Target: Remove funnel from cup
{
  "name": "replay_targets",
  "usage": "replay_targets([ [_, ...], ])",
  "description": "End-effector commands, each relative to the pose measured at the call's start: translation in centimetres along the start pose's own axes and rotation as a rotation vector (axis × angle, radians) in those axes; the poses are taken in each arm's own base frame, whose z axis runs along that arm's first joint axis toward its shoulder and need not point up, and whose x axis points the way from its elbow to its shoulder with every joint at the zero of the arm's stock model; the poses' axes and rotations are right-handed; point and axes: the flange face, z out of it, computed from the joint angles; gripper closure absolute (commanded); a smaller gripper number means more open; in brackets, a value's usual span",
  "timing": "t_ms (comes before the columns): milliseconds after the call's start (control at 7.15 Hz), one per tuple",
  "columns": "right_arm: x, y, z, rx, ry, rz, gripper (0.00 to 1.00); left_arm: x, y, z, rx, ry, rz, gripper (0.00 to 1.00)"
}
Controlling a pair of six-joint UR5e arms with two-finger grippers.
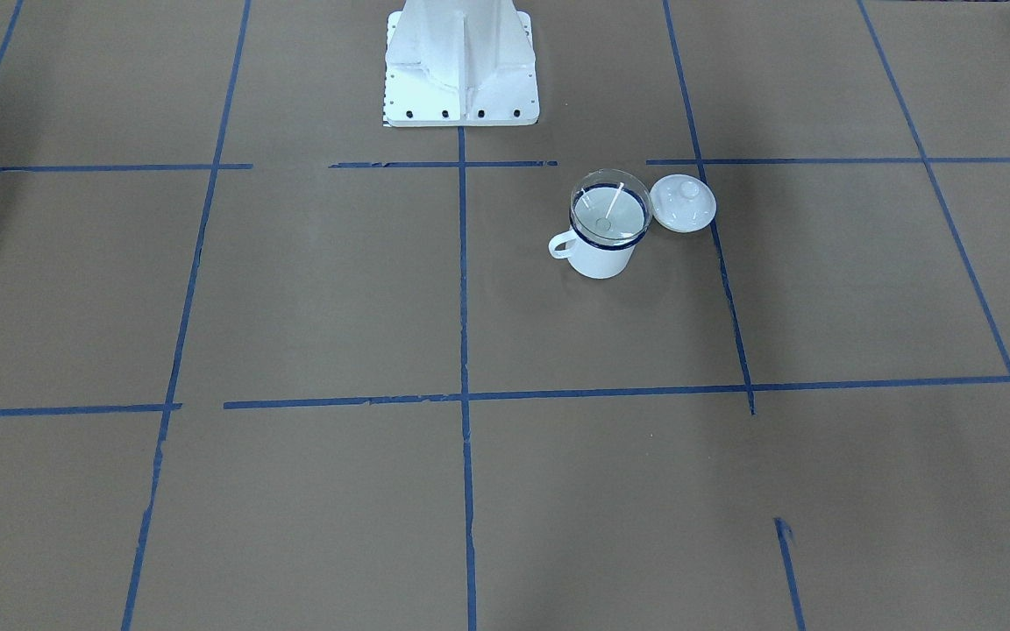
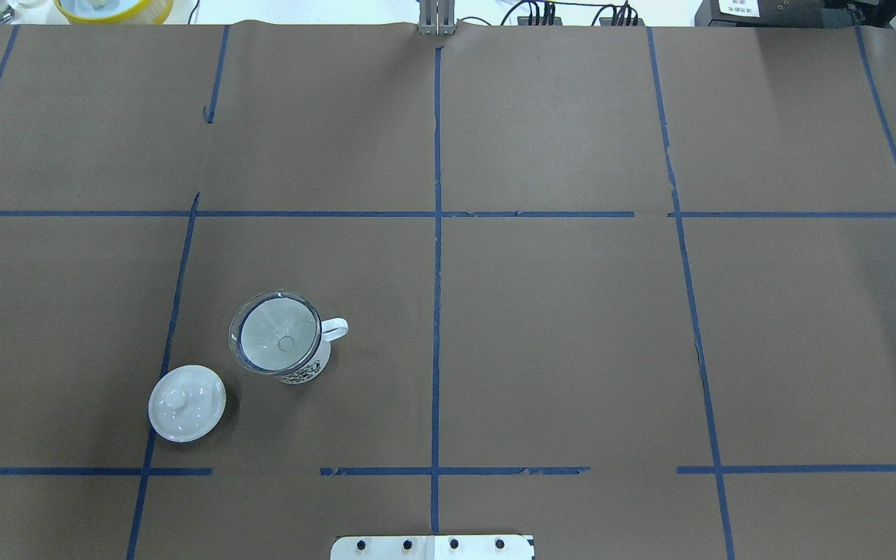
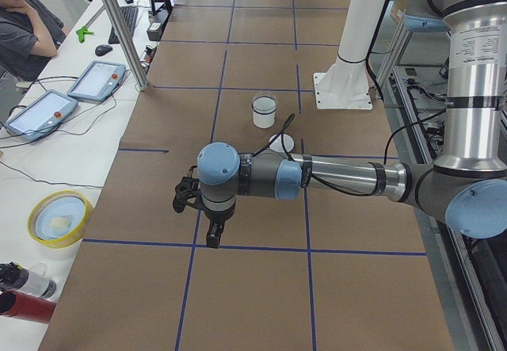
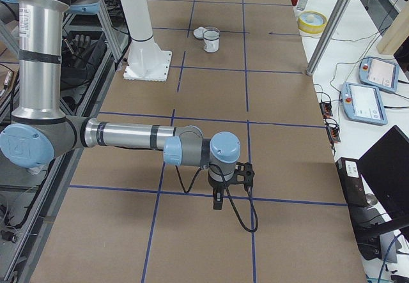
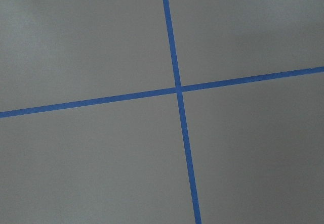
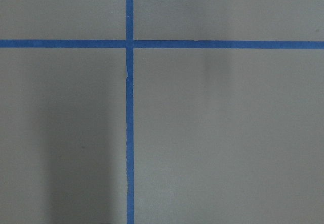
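The clear funnel sits upright in the mouth of the white mug with its dark blue rim. In the overhead view the funnel covers the cup, whose handle points right. Both grippers show only in the side views. My left gripper hangs over the table well short of the cup. My right gripper hangs far from the cup. I cannot tell whether either is open. Both wrist views show only brown paper and blue tape.
A white knobbed lid lies on the table beside the cup, apart from it. The robot base stands at the table's edge. A yellow bowl, tablets and a seated operator are on the operators' side.
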Motion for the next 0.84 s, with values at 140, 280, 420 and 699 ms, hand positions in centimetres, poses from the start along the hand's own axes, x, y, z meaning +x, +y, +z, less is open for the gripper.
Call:
replay_targets([
  [140, 0.0, 0.0, 0.0, 0.001, 0.0, -0.001, 0.0, 1.1, -0.3, -1.1, 0.022, -0.002, 0.021, 0.0],
  [280, 0.0, 0.0, 0.0, 0.001, 0.0, -0.001, 0.0, 2.0, -0.8, -1.2, 0.028, 0.0, 0.036, 0.0],
  [420, 0.0, 0.0, 0.0, 0.001, 0.0, -0.001, 0.0, 3.7, -2.0, -2.3, 0.074, -0.002, 0.099, 0.0],
  [699, 0.0, 0.0, 0.0, 0.001, 0.0, -0.001, 0.0, 5.4, -4.4, -4.3, 0.303, -0.039, 0.315, 0.0],
])
